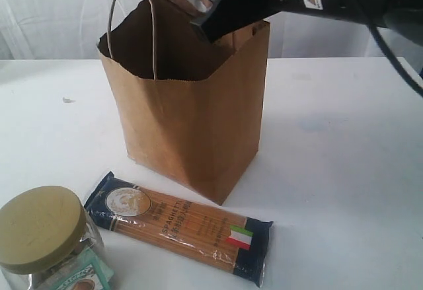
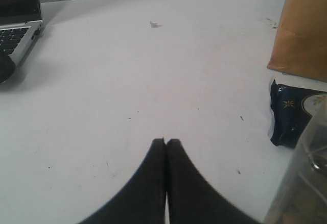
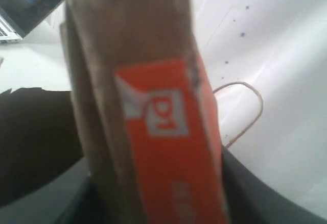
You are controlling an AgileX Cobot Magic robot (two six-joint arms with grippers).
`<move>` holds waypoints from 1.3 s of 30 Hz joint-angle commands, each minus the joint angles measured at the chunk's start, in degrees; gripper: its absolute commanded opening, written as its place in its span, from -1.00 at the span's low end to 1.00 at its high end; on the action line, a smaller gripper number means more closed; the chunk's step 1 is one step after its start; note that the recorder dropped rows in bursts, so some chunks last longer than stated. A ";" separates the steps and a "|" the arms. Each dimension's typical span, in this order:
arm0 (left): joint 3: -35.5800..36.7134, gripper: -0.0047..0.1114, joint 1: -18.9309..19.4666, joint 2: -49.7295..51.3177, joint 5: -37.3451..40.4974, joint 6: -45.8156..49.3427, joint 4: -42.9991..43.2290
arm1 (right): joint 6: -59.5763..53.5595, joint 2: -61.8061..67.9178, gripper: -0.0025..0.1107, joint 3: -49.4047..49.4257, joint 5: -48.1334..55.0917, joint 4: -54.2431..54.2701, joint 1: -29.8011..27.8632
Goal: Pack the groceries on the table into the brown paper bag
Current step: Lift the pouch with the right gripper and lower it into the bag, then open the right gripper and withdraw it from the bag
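The brown paper bag (image 1: pixel 192 125) stands upright and open on the white table (image 1: pixel 344 171). Just above its mouth, at the far rim, my right gripper (image 1: pixel 211 9) is shut on the orange-labelled brown pouch (image 3: pixel 153 106). The long spaghetti pack (image 1: pixel 178 227) lies flat in front of the bag. At the near left stands the gold-lidded glass jar (image 1: pixel 43 237), with a small teal-green packet at its front. My left gripper (image 2: pixel 166 142) hovers well above bare table, shut with nothing in it; the bag's corner (image 2: pixel 301 30) and the spaghetti pack's end (image 2: pixel 291 117) lie off to its side.
A laptop (image 2: pixel 18 20) sits at the table's far edge in the left wrist view. One twisted loop handle (image 1: pixel 132 26) sticks up from the bag's near rim. A small speck (image 1: pixel 67 100) lies on the table left of the bag.
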 commanded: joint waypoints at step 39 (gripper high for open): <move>0.21 -0.92 -0.31 -0.25 -0.28 -0.07 -0.42 | 7.04 6.80 0.04 -0.99 0.43 -0.35 -1.07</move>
